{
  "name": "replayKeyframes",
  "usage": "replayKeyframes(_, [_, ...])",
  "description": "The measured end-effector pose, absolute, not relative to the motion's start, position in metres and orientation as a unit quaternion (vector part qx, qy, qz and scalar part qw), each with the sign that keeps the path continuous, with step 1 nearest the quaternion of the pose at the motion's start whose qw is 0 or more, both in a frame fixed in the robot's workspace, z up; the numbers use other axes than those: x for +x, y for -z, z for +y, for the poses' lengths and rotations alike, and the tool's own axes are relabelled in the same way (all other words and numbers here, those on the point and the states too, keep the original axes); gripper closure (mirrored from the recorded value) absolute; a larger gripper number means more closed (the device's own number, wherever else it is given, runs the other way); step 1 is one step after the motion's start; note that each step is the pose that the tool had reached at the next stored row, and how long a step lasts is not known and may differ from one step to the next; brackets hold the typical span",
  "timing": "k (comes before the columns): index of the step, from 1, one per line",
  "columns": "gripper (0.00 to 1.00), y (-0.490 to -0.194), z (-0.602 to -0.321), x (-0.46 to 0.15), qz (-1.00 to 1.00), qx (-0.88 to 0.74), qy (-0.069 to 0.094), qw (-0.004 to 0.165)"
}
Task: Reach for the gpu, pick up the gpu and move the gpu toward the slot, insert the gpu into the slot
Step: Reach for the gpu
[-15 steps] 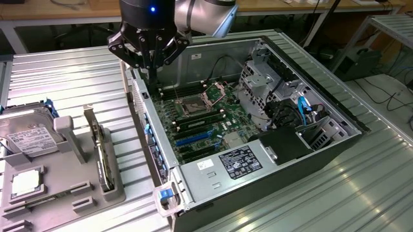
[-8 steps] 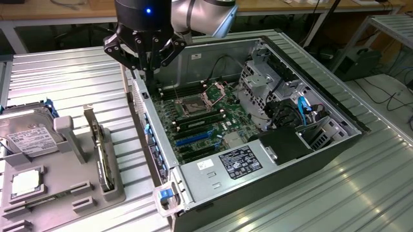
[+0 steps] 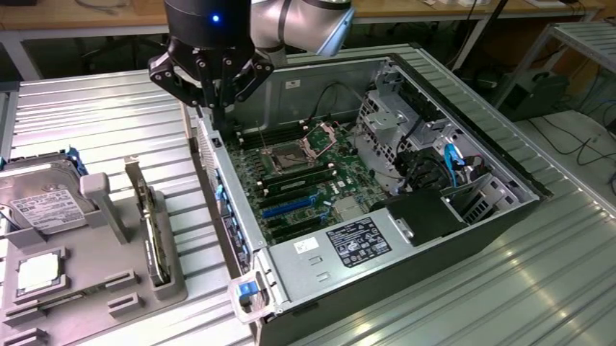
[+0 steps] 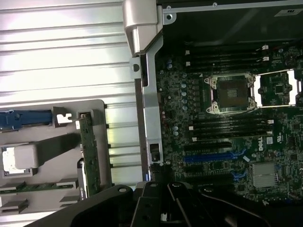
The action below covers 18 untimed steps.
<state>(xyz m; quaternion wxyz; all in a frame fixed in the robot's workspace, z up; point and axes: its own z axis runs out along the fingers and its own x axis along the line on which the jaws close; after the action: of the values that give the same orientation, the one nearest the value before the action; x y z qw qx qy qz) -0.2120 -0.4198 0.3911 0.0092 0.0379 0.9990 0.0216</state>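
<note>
Gpu (image 3: 154,245), thin green card, stands edgewise in grey holder (image 3: 91,277); hand (image 3: 218,115) pressed together.

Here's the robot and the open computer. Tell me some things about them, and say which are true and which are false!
1. The gpu stands on its edge in the grey holder. True.
2. The gripper holds the gpu. False: it is shut on nothing, near the edge of the computer case.
3. The blue slot has a card in it. False: it is empty.
4. A hard drive sits at the exterior view's left. True.
</note>
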Motion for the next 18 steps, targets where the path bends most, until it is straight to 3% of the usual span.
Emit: replayKeyframes(18, [0.89,-0.39,-0.426,-0.225,0.999,0.038,-0.022,0.008])
